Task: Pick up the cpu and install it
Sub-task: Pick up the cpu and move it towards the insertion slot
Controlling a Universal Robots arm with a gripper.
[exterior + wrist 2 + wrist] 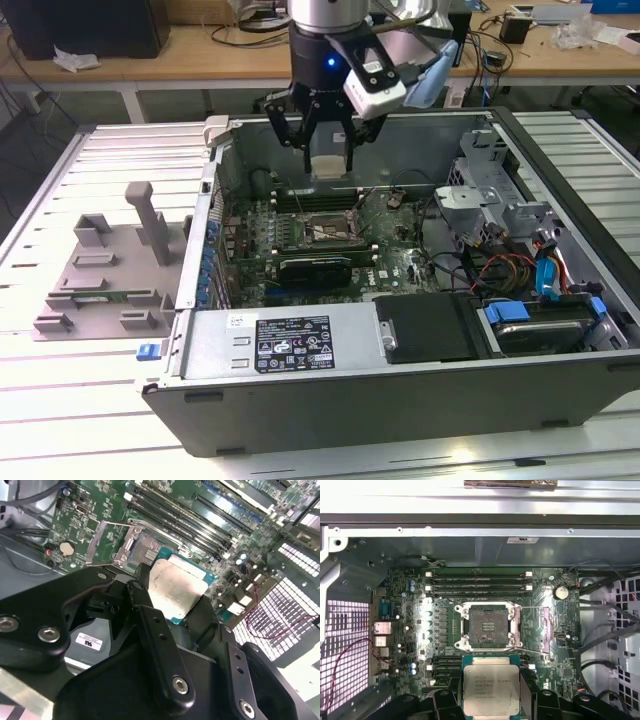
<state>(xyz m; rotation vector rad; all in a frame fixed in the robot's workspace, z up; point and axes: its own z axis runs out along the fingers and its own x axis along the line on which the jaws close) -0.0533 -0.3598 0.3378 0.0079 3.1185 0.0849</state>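
Observation:
The cpu (329,166) is a small square chip with a silvery top, held between the black fingers of my gripper (328,160), which is shut on it. It hangs above the open computer case (400,400), over the back part of the motherboard. The open socket (322,229) with its raised metal frame lies below and a little nearer the front. In the first wrist view the cpu (490,687) sits just short of the empty socket (487,626). In the second wrist view the cpu (177,587) partly covers the socket (142,547), with finger links (155,640) either side.
A grey fixture tray (100,265) with upright posts lies on the table at the exterior view's left. Inside the case are memory slots (477,580), a power supply (290,340), a drive bay (530,320) and loose cables (500,265). The socket's lever and lid (540,627) stand open.

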